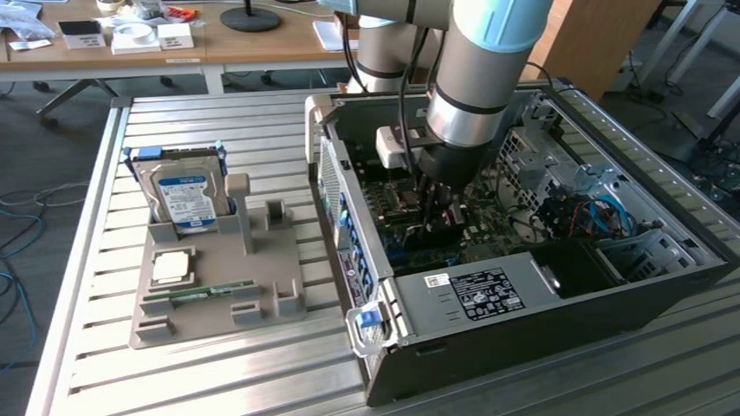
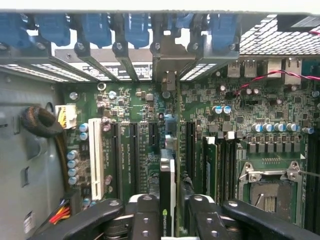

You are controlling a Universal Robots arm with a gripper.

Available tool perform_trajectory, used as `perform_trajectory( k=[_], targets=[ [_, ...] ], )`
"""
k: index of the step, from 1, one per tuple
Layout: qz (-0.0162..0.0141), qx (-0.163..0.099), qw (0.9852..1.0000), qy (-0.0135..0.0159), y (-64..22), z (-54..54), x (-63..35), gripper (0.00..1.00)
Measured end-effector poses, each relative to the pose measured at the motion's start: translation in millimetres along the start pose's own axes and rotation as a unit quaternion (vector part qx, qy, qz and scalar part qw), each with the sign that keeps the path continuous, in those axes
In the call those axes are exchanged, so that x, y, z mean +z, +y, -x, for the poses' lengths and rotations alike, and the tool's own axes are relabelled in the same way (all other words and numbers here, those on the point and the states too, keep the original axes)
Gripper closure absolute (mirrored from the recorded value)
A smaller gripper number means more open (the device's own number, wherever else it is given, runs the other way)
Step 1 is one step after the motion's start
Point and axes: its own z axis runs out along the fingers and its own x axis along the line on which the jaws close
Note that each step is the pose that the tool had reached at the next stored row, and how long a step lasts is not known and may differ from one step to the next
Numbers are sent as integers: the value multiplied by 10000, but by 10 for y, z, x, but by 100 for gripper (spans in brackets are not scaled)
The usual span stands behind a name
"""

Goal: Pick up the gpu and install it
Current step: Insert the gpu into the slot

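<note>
- Nearest the wrist camera, the gripper (image 2: 167, 220) is clamping its two black fingers (image 2: 142, 215) on the top edge of the gpu (image 2: 167, 185), which is standing on edge between them.
- The card is hanging upright over the motherboard (image 2: 225, 130), running along the row of black expansion slots (image 2: 132, 150); its silvery bracket (image 2: 170, 67) is reaching toward the rear openings of the case. I cannot tell whether the edge connector is seated or just above the slot.
- In the exterior view the gripper (image 1: 439, 204) is reaching down inside the open computer case (image 1: 486, 303).
- Step in hand, as I judge it: insertion, pick-up being done.
- The next move is opening the fingers to release the card.
- Outside, the grey fixture tray (image 1: 220, 295) is holding the hard drive (image 1: 185, 195) and the memory stick (image 1: 197, 290).
</note>
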Motion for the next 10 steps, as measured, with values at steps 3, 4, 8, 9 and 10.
perform_trajectory(
  k=[3, 4, 8, 9, 10],
  targets=[
    [3, 0, 10000, 6, 0, -1, -6, 61],
    [3, 0, 10000, 6, 0, -1, -6, 61],
    [3, 0, 10000, 7, 0, -1, -6, 43],
    [3, 0, 10000, 7, 0, -1, -6, 43],
    [3, 0, 10000, 7, 0, -1, -6, 43]
  ],
)
